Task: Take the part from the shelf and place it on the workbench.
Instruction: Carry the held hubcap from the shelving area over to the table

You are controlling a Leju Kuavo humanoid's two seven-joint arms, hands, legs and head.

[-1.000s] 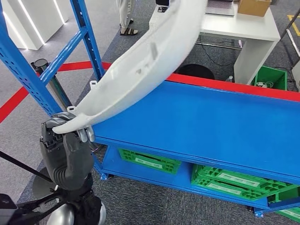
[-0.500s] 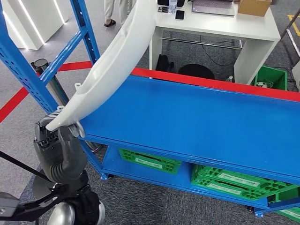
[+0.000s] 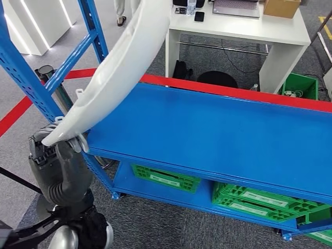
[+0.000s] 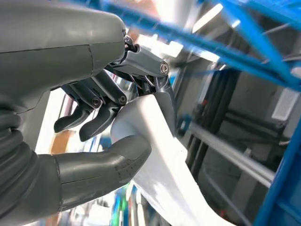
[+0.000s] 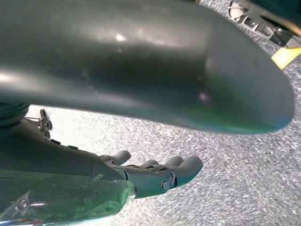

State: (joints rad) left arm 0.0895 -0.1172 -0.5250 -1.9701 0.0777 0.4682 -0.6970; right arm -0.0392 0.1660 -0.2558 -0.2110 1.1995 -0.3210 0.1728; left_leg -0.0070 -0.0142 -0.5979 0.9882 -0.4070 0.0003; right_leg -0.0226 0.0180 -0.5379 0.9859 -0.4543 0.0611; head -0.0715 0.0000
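The long curved white plastic part [image 3: 125,67] slants up over the left end of the wide flat blue metal shelf [image 3: 219,135], with the blue slanted frame bar [image 3: 66,65] just beside it. The shelf top to the right is bare and open. Flat green plastic crates [image 3: 166,178] fill the lower level.

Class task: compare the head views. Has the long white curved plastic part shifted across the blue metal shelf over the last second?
Yes. The long white curved plastic part has swung left off the blue metal shelf, with the left robot hand gripping its end.
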